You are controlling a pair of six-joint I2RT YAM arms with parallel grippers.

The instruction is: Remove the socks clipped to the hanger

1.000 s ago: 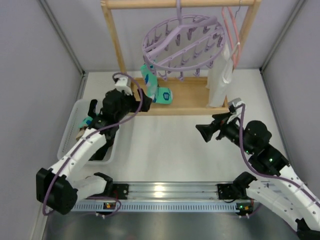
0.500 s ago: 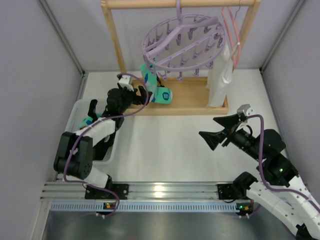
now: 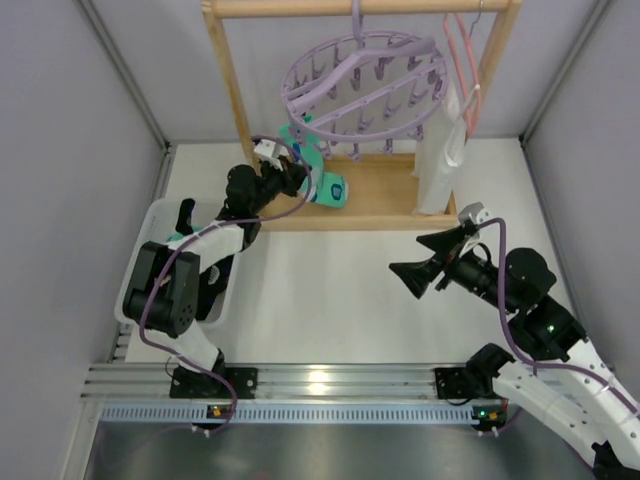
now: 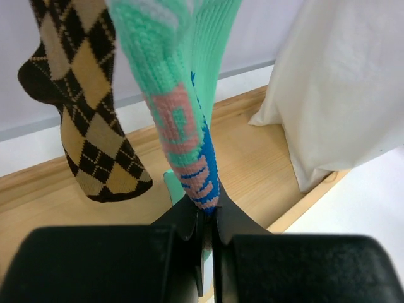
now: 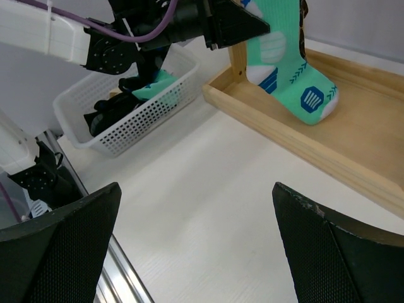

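The round lilac hanger (image 3: pixel 365 85) hangs from the wooden rack's top bar. One of the socks, mint-green with blue and pink patches (image 3: pixel 327 186) (image 4: pixel 180 120) (image 5: pixel 287 72), dangles from it down to the rack's base. My left gripper (image 3: pixel 292 177) (image 4: pixel 211 213) (image 5: pixel 243 26) is shut on this sock's lower part. A brown and tan argyle sock (image 4: pixel 88 120) hangs just to its left in the left wrist view. My right gripper (image 3: pixel 405 275) (image 5: pixel 196 246) stands open over the bare table, holding nothing, well apart from the rack.
A white garment (image 3: pixel 440 160) (image 4: pixel 341 82) and a thin pink clothes hanger (image 3: pixel 462 60) hang at the rack's right end. The rack's wooden base tray (image 3: pixel 385 210) (image 5: pixel 297 145) lies under the hanger. A white mesh basket (image 3: pixel 138 268) (image 5: pixel 126 117) at the left holds several socks.
My left arm reached forward to the mint-green sock and its gripper went from open to shut on it. The right arm shifted slightly and stayed open.
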